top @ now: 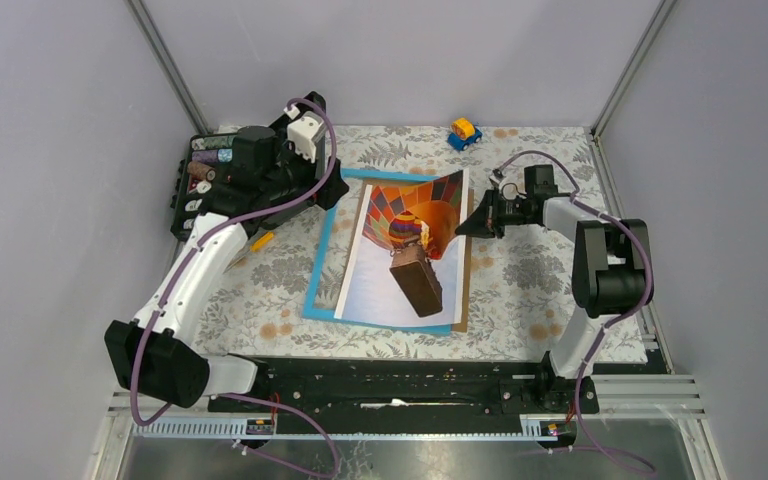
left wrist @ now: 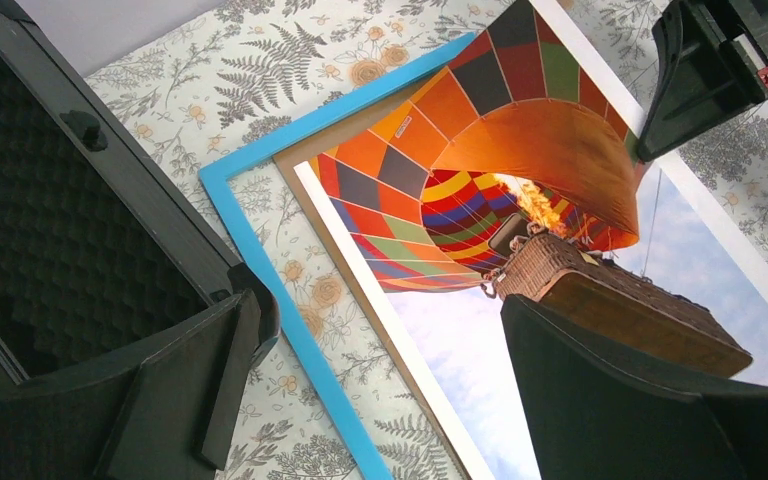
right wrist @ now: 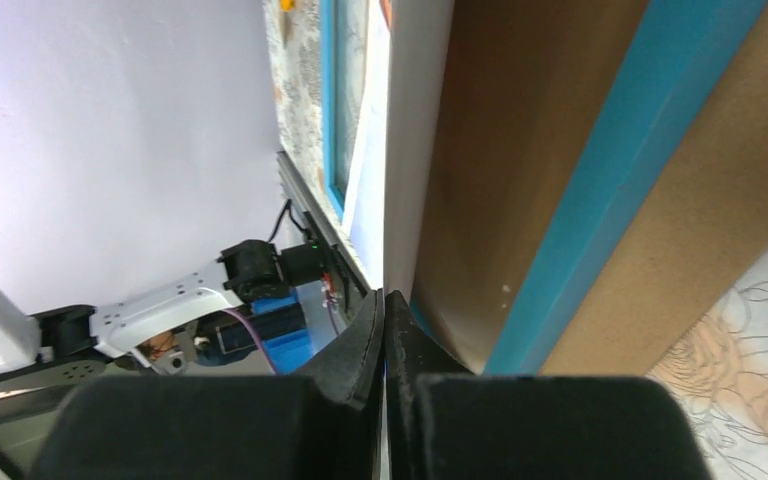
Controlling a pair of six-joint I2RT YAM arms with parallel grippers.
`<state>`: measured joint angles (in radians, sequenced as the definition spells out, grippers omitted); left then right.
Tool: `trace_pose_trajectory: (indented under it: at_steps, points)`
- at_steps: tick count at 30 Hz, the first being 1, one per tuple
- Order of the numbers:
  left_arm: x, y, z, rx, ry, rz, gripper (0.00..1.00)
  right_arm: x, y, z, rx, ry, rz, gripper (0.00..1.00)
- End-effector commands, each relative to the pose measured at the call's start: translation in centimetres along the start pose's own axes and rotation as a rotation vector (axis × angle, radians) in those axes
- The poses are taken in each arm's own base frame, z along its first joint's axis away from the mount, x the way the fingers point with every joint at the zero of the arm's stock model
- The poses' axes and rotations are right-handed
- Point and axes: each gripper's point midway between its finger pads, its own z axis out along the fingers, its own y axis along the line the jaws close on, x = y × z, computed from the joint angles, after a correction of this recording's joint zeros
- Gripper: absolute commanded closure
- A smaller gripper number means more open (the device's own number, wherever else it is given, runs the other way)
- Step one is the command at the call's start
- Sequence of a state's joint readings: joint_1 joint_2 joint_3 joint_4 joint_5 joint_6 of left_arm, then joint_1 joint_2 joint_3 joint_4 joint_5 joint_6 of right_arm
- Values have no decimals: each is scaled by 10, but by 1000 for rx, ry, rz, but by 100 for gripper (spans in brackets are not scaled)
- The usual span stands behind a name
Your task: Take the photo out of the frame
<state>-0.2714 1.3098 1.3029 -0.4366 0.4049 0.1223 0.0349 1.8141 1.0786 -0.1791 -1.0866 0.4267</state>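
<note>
Photo (top: pixel 400 255) of a hot-air balloon, lying on the brown backing inside the turquoise frame (top: pixel 318 262) at the middle of the flower-patterned worktop (top: pixel 520 290), far right corner curled up off the board. Thin and light by the look of it, bendy, easy to crease or tear; best taken by the white margin at a corner or edge, never pinched across the print. Right gripper (top: pixel 463 226) reaching in low from the right, forearm roughly level, fingers pressed together on the raised right edge of the photo. Left gripper (top: pixel 332 190) hovering over the far left corner of the frame, beside the black foam-lined case (top: pixel 192 180), jaws spread wide, nothing held.
</note>
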Motion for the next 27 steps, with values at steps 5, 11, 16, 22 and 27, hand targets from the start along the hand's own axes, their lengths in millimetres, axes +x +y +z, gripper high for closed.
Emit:
trace_pose_trajectory:
  at_steps: [5, 11, 16, 22, 27]
  points:
    - [-15, -7, -4, 35, -75, 15, 1, 6, -24, 14, 106, 55, -104, 100]
    - [-14, -7, -4, 32, -73, 20, 1, 3, -26, 26, 77, 44, -105, 100]
    - [-11, -7, -2, 34, -66, 17, 1, 2, -26, 38, 43, 14, -90, 100]
    - [-10, -6, -1, 35, -64, 17, 1, -6, -26, 53, 36, -12, -98, 100]
    - [-9, -5, -1, 32, -61, 19, 1, -10, -29, 58, 49, -13, -103, 100]
